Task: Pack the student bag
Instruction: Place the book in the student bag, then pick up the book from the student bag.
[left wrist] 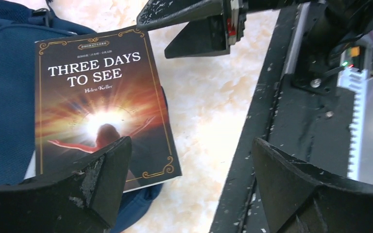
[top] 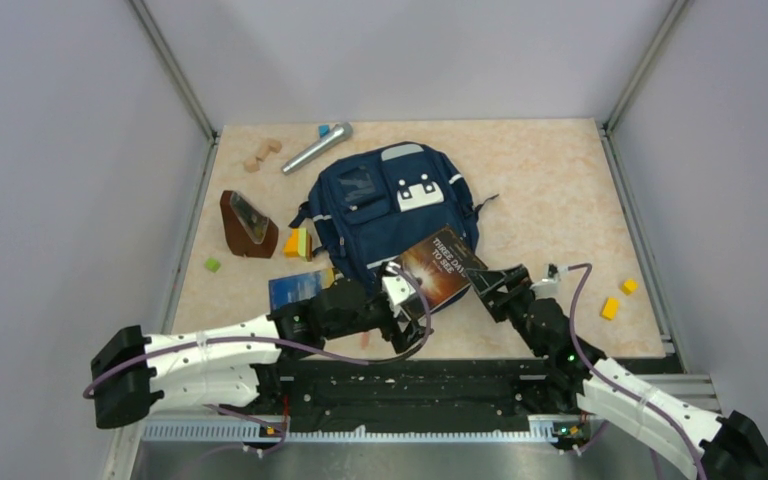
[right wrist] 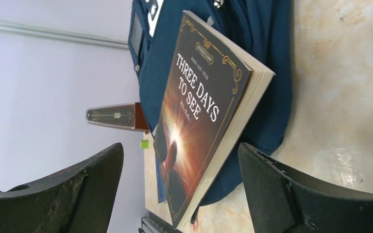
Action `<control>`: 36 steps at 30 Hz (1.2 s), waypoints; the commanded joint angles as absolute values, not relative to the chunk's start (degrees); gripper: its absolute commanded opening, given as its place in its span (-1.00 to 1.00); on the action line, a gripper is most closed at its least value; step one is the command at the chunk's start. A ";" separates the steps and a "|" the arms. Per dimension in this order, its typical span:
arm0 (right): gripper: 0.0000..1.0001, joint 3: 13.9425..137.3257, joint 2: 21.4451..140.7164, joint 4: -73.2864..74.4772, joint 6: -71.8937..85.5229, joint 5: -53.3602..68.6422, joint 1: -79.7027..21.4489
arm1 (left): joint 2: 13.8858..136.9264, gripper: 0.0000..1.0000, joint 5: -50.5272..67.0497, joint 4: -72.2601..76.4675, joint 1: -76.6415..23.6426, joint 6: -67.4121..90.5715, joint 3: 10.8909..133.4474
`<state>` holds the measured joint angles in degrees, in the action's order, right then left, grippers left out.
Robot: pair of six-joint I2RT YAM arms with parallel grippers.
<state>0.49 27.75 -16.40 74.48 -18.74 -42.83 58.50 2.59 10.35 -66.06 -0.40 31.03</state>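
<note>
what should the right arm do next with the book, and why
Probably ease the right gripper forward and close it on the book's near edge. The book rests tilted on the student bag with its whole cover showing, so it is not packed yet, and it sits straight ahead of that open gripper. The left gripper is open too and holds nothing.

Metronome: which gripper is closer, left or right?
Left. The left gripper is to the right of the metronome, at the bag's near edge; the right gripper is farther right, past the book.
</note>
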 commanded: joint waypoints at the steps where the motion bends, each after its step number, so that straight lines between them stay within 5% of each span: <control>1: 0.73 -2.32 27.43 -15.25 76.90 -21.72 -42.63 | 56.78 0.96 1.32 9.36 -64.51 7.08 33.75; 15: 0.65 -1.52 44.96 -31.02 74.79 -22.07 -42.57 | 59.92 0.96 -8.58 14.40 -46.90 12.26 32.48; 24: 0.29 -0.42 56.12 -43.50 69.95 -22.11 -41.24 | 58.76 0.96 -15.92 21.19 -44.64 9.64 25.81; 36: 0.11 3.17 64.69 -55.41 65.54 -16.78 -37.09 | 59.19 0.96 -15.92 21.12 -44.66 8.59 24.34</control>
